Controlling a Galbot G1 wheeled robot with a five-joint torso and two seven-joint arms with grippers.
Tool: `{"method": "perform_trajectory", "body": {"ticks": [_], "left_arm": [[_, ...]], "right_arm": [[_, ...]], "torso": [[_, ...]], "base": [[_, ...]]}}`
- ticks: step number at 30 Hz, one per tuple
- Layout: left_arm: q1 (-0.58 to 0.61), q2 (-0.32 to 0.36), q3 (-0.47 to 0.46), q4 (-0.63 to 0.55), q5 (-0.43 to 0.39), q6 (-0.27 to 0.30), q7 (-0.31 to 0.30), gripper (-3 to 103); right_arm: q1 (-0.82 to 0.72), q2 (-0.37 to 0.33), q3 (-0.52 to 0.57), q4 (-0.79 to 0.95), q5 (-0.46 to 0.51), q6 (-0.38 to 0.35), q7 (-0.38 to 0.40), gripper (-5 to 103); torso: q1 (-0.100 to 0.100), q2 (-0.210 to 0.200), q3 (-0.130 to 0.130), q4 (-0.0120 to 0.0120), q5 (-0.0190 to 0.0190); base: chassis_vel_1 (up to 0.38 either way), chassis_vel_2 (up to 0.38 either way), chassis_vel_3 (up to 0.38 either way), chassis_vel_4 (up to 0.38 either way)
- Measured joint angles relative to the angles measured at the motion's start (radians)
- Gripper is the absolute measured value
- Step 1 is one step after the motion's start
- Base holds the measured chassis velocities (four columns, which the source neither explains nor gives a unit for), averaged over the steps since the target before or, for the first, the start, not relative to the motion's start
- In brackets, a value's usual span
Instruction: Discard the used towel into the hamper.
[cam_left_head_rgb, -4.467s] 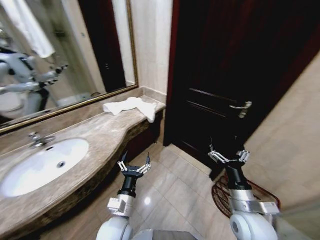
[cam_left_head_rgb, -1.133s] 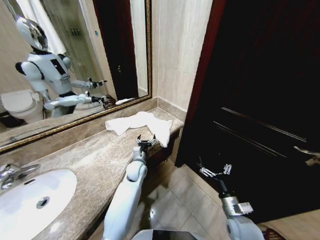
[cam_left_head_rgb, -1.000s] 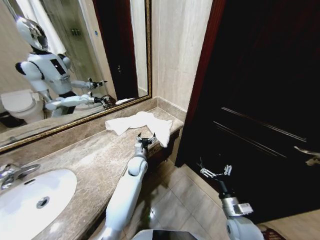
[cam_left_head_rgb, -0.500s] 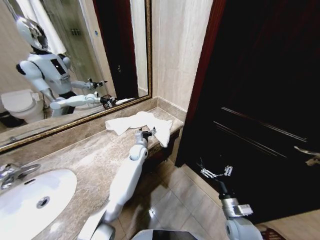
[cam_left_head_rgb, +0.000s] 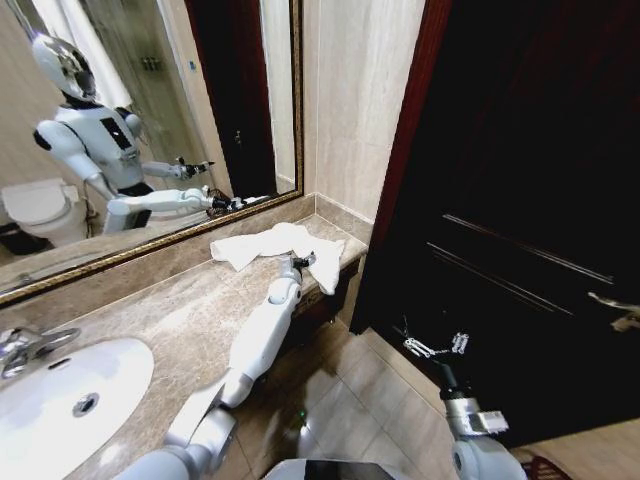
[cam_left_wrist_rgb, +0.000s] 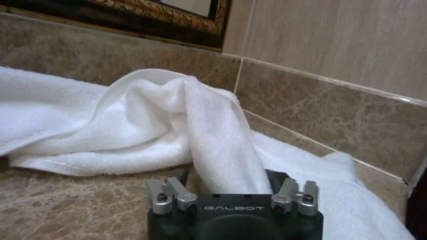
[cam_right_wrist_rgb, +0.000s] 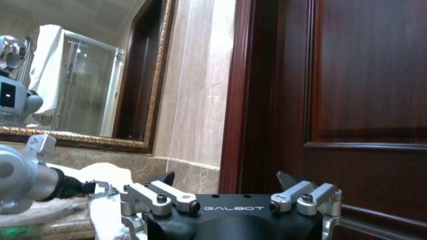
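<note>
My left gripper (cam_left_head_rgb: 300, 262) is extended over the marble counter (cam_left_head_rgb: 190, 320), at the near edge of the white towel (cam_left_head_rgb: 270, 243). The left wrist view shows what the head view cannot: a towel fold (cam_left_wrist_rgb: 220, 150) lying between my spread fingers, apparently not yet pinched. My right gripper (cam_left_head_rgb: 432, 347) hangs open before the dark door (cam_left_head_rgb: 520, 200).

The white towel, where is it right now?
In the head view the white towel lies crumpled at the far end of the marble counter, below the mirror and beside the dark door, with the left gripper at its near edge.
</note>
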Motion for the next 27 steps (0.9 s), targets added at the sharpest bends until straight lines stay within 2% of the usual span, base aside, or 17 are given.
{"method": "perform_trajectory", "body": {"ticks": [1, 2, 6, 7, 8, 11, 13, 14, 15, 16, 18, 20, 25, 27], "left_arm": [[-0.004, 0.002, 0.002, 0.009, 0.001, -0.007, 0.01, 76], [-0.004, 0.002, 0.002, 0.009, 0.001, -0.007, 0.01, 76], [-0.007, 0.012, 0.007, 0.017, 0.001, -0.02, 0.048, 54], [-0.007, 0.012, 0.007, 0.017, 0.001, -0.02, 0.048, 54], [-0.007, 0.012, 0.008, 0.017, 0.0, -0.025, 0.058, 48], [-0.005, 0.014, 0.011, 0.016, -0.001, -0.033, 0.072, 43], [0.0, 0.018, 0.015, 0.013, -0.004, -0.04, 0.084, 32], [0.0, 0.018, 0.015, 0.013, -0.004, -0.04, 0.084, 32], [0.001, 0.021, 0.015, 0.01, -0.006, -0.042, 0.091, 26], [0.004, 0.023, 0.015, 0.008, -0.008, -0.046, 0.098, 15], [0.005, 0.025, 0.015, 0.006, -0.009, -0.049, 0.103, 15], [0.011, 0.031, 0.015, 0.0, -0.012, -0.055, 0.114, 5], [0.022, 0.043, 0.012, -0.017, -0.019, -0.072, 0.13, 1], [0.038, 0.055, 0.007, -0.041, -0.019, -0.119, 0.15, 1]], "right_arm": [[0.0, 0.001, 0.0, 0.001, 0.0, 0.0, 0.0, 100], [0.0, 0.001, 0.0, 0.001, 0.0, 0.0, 0.0, 100], [-0.003, 0.002, -0.001, 0.005, 0.002, 0.0, 0.0, 100], [-0.003, 0.002, -0.001, 0.005, 0.002, 0.0, 0.0, 100], [-0.003, 0.002, -0.002, 0.005, 0.002, 0.0, 0.0, 100], [-0.003, 0.001, -0.002, 0.007, 0.002, 0.0, 0.0, 100], [-0.002, 0.001, -0.002, 0.008, 0.002, 0.001, 0.0, 100], [-0.002, 0.001, -0.002, 0.008, 0.002, 0.001, 0.0, 100], [-0.002, 0.002, -0.002, 0.008, 0.003, 0.002, 0.0, 100], [-0.002, 0.003, -0.001, 0.008, 0.003, 0.004, 0.001, 100], [-0.002, 0.003, -0.001, 0.007, 0.003, 0.007, 0.001, 100], [-0.003, 0.005, 0.0, 0.005, 0.005, 0.01, 0.001, 100], [-0.003, 0.006, 0.001, 0.005, 0.007, 0.012, 0.001, 100], [-0.002, 0.006, 0.002, 0.005, 0.009, 0.012, 0.001, 100]], "torso": [[0.0, 0.0, 0.0, 0.0, 0.0], [0.0, 0.0, 0.0, 0.0, 0.0], [0.0, 0.0, 0.0, 0.0002, 0.0], [0.0, 0.0, 0.0, 0.0002, 0.0], [0.0, 0.0, 0.0, 0.0001, 0.0], [0.0, 0.0, 0.0, 0.0, 0.0], [0.0, 0.0, 0.0, 0.0001, 0.0], [0.0, 0.0, 0.0, 0.0001, 0.0], [0.0, 0.0, 0.0, 0.0001, 0.0], [0.0, 0.0, 0.0, 0.0001, 0.0], [0.0, 0.0, 0.0, 0.0001, 0.0], [0.0, 0.0, 0.0, 0.0, 0.0], [0.0, 0.0, 0.0, 0.0001, 0.0], [0.0, 0.0, 0.0, 0.0, -0.0001]], "base": [[0.0, 0.0, 0.0, 0.0], [0.0, 0.0, 0.0, 0.0], [0.0, 0.0, 0.0, 0.0], [0.0, 0.0, 0.0, 0.0], [0.0, 0.0, 0.0, 0.0], [0.0, 0.0, 0.0, 0.0], [0.0, 0.0, 0.0, 0.0], [0.0, 0.0, 0.0, 0.0], [0.0, 0.0, 0.0, 0.0], [0.0, 0.0, 0.0, 0.0], [0.0, 0.0, 0.0, 0.0], [0.0, 0.0, 0.0, 0.0], [0.0, 0.0, 0.0, 0.0], [0.0, 0.0, 0.0, 0.0]]}}
